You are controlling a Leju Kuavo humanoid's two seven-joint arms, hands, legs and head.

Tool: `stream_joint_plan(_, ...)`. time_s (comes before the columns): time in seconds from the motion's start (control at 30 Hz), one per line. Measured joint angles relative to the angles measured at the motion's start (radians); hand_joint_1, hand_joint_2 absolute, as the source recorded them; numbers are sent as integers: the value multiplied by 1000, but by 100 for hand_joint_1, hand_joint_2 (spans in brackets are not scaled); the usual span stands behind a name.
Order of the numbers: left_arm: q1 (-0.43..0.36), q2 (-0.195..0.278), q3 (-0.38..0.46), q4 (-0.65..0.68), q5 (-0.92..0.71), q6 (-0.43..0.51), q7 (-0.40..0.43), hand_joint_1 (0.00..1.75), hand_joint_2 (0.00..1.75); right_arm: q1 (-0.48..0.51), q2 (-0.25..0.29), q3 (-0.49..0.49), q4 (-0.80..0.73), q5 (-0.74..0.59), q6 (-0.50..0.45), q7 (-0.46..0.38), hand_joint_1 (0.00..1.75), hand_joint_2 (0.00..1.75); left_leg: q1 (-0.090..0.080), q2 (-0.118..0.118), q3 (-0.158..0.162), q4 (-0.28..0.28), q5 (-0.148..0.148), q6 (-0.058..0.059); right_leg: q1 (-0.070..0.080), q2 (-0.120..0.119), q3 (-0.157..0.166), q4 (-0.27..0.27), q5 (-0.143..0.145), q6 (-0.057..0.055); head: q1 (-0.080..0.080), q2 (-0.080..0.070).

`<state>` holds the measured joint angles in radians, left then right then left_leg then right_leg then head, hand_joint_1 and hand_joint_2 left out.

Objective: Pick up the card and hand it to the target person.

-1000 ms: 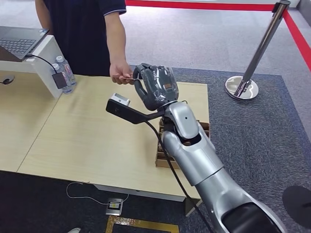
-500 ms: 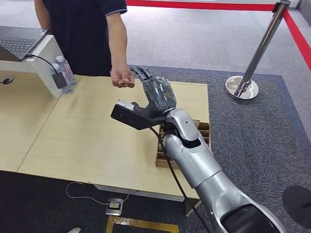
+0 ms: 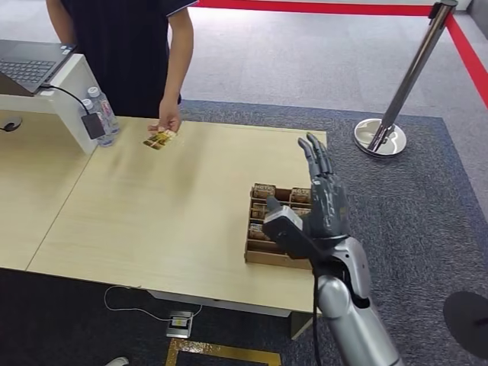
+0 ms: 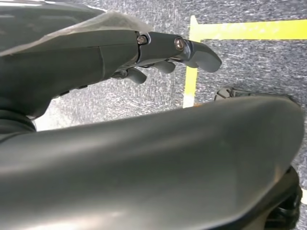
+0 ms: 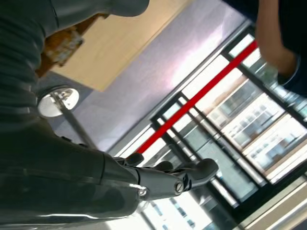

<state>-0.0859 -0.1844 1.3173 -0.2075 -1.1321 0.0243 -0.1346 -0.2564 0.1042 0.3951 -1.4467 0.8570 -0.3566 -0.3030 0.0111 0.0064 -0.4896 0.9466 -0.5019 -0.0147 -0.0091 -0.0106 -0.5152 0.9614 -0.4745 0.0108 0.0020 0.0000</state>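
This looks like a reception or service counter in an office or exhibition hall. A pale wooden tabletop (image 3: 144, 213) stands on grey carpet (image 3: 402, 198) edged with a red line (image 3: 466, 61). A laptop (image 3: 29, 65) sits on a raised stand, water bottles (image 3: 102, 114) beside it, and a queue-barrier post (image 3: 402, 84) stands nearby. Large glazed walls (image 5: 246, 124) show in the right wrist view.

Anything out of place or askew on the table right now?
Nothing stands out. The card is in the person's hand at the table's far edge; the right robot hand is empty, above the cardboard tray.
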Motion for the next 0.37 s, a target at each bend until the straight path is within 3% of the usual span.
stream_joint_plan(0.2, 0, -3, 12, 0, 3, 7, -1, 0, 0, 301, -10, -158, -283, -18, -31, 22, 0, 175, 0, 0, 0, 0, -2, 0, -1, 0, 0, 0, -1, 0, 0, 0)
stream_joint_plan(0.37, 0, -4, 14, 0, 7, 6, -10, 0, 0, 435, 30, -327, -348, -82, 33, 21, 0, 175, 0, 1, 0, 0, -1, 0, -1, 0, 0, 0, -1, 0, 0, 0)
